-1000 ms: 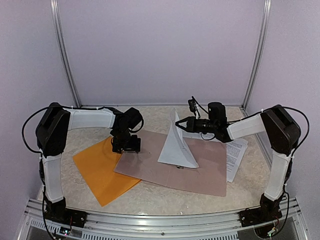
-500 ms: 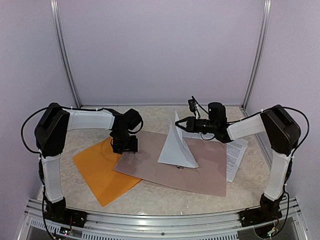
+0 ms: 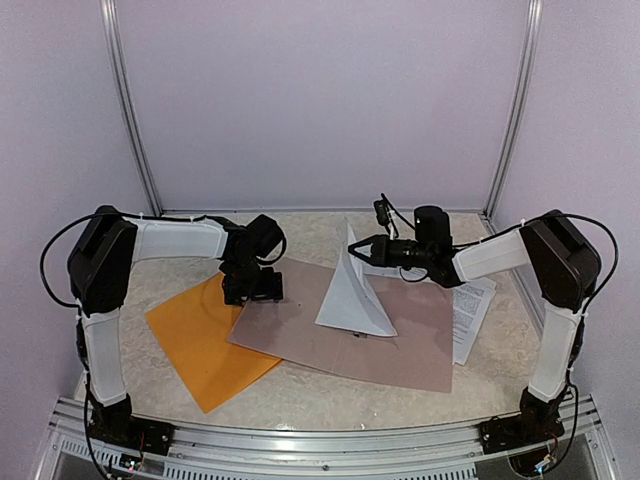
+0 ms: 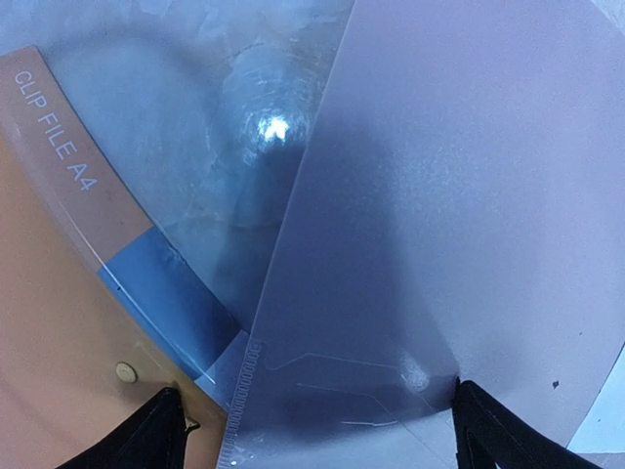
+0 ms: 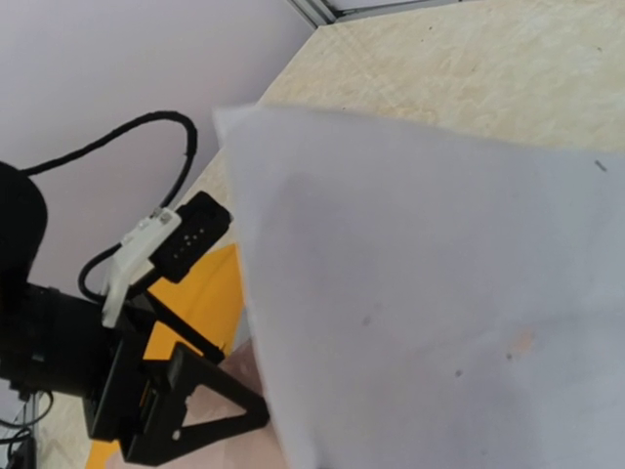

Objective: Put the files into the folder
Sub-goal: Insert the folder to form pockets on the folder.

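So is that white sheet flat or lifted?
Lifted: the right hand pinches the sheet by its top corner; its lower edge rests on the grey-brown board.

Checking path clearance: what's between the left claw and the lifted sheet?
Top view: only bare grey-brown board between the left claw and the lifted sheet, nothing on it there.

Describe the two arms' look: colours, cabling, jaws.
Both the left arm and right arm have white link covers, bulky black joint housings and black triangular jaws. A thin black cable loops outside each shoulder; another arcs above the right wrist. No markings legible.
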You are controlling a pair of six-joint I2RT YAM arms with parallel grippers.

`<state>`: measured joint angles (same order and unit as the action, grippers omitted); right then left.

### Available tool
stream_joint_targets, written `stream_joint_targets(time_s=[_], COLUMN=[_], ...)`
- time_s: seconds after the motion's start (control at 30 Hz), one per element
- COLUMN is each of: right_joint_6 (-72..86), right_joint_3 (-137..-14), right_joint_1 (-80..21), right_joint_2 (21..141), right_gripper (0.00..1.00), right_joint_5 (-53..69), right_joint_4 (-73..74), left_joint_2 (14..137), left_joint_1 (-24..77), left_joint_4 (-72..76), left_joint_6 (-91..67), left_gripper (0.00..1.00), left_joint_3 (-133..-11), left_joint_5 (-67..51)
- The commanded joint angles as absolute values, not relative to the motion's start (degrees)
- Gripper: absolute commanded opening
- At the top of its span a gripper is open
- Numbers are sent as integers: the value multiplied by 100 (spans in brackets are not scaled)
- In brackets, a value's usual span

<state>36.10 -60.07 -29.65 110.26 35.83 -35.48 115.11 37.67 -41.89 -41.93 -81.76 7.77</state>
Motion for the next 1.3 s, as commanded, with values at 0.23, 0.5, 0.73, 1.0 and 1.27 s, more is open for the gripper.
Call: stream_joint_targets(time_s=[0.23, 0.5, 0.73, 1.0, 1.27], right_joint_6=[3621, 3630, 3558, 3138, 2799], right_joint_3=[-5895, -5817, -5808, -5925, -6102], right_joint_1=[-3037, -3041, -3036, -3020, -2837], right_joint_2=[11110, 11075, 11015, 10811, 10542], right_gripper=[0, 0, 0, 0, 0], right_joint_5=[3672, 3674, 3622, 3320, 3092], right_joint_4=[-3667, -3751, -3693, -3151, -2732], left_joint_2=[12161, 12010, 11856, 11549, 11298], left_joint_1=[4069, 4222, 4221, 4076, 3955], left_joint_4=[-4541, -4589, -4546, -4122, -3880], left_joint_6=[-4712, -4982, -4980, -4849, -4776], left_gripper=[88, 76, 65, 50, 59], left_joint_3=[-8511, -8164, -8025, -7692, -7639], left_joint_5=[1038, 1087, 1164, 1030, 973])
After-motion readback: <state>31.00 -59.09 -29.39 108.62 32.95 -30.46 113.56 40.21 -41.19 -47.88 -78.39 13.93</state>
